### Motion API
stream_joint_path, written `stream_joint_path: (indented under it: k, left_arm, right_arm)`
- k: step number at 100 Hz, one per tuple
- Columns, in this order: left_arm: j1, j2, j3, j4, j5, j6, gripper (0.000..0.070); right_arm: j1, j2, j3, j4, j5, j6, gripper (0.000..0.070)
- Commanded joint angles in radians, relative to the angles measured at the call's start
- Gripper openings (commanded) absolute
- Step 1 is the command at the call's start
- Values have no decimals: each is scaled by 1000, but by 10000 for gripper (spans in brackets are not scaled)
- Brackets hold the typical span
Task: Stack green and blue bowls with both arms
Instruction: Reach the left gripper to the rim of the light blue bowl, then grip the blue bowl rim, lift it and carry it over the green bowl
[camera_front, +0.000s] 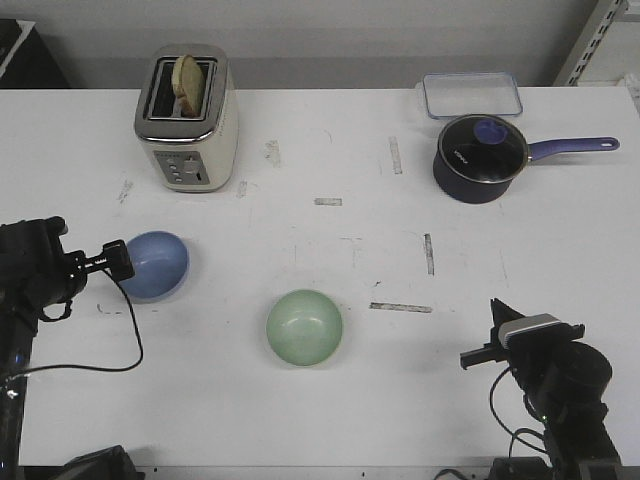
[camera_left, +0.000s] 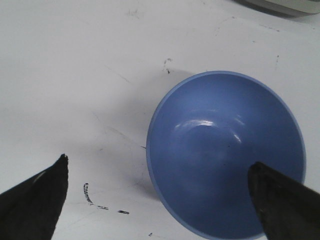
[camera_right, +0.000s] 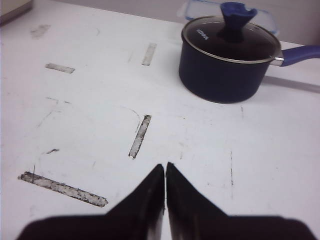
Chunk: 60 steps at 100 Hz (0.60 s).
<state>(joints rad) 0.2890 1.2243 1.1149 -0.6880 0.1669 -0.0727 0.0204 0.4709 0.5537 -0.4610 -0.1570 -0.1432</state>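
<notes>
The periwinkle blue bowl (camera_front: 158, 266) stands upright at the left of the table. The pale mint green bowl (camera_front: 304, 327) stands upright near the middle front, apart from it. My left gripper (camera_front: 121, 262) is open at the blue bowl's left rim. In the left wrist view the gripper (camera_left: 159, 164) is spread wide, with one fingertip (camera_left: 265, 190) over the blue bowl's (camera_left: 225, 145) inside and the other on the table side. My right gripper (camera_front: 468, 356) is shut and empty at the front right, well right of the green bowl. It also shows in the right wrist view (camera_right: 165, 166).
A cream toaster (camera_front: 187, 118) with bread in its slot stands at the back left. A dark lidded saucepan (camera_front: 480, 157) with a blue handle is at the back right, with a clear lidded box (camera_front: 471, 94) behind it. The saucepan (camera_right: 227, 62) lies ahead of my right gripper. A black cable (camera_front: 120, 350) hangs in a loop from my left arm, over the table.
</notes>
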Motion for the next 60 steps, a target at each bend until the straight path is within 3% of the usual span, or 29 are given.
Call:
stream_joint_path:
  k: [1,33,49,60]
  left_arm:
    - [16,51,19,2,37,-29,694]
    - [32,253,19,44,41,-30,675]
    - [29,309,19,70,40,-31,468]
    - [29,339,19,92,40,-37,396]
  right_arm:
    - [4,2,1,11,0,-13,0]
    - [9,2,1,11,0,-12,0]
    - [9,2,1,11,-1,-12,0]
    - [9,2,1,11,-1,-12,0]
